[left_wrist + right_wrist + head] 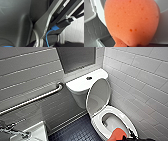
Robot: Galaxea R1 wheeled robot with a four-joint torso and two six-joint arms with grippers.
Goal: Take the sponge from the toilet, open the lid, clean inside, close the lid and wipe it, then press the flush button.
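Sponge over open toilet rim

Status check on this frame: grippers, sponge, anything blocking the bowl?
Right gripper holding sponge at toilet bowl's front rim. Lid raised. Nothing seen in the way.

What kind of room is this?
A bathroom, probably an accessible restroom: a white toilet with its lid up, a metal grab bar on the tiled wall, and a sink corner.
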